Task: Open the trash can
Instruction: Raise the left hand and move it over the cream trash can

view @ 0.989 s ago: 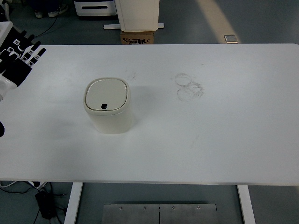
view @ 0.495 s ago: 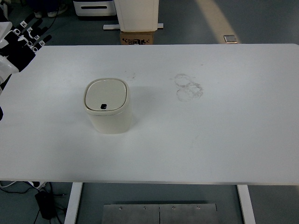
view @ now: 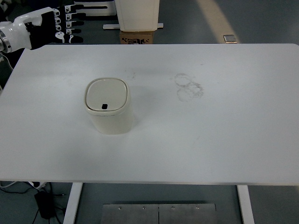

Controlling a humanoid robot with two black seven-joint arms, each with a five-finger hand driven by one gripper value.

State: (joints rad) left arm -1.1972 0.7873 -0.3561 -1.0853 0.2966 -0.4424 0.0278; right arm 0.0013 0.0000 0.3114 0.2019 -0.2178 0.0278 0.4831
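Observation:
A small cream trash can (view: 108, 111) stands upright on the white table (view: 210, 140), left of centre. Its lid (view: 106, 95) is closed, with a small dark button near the front edge. My left hand (view: 56, 24) is black and white and hovers beyond the table's far left corner, fingers spread and pointing right, holding nothing. It is well away from the can, up and to the left. The right arm is out of view.
Faint ring marks (view: 189, 86) stain the table right of centre. Beyond the far edge stand a cardboard box (view: 138, 37) and a white unit (view: 137, 14) on the floor. A cable and power adapter (view: 44, 203) lie under the table's near left.
My left hand has risen from the table's left edge toward the far left corner and turned so its fingers point right. The trash can has not moved.

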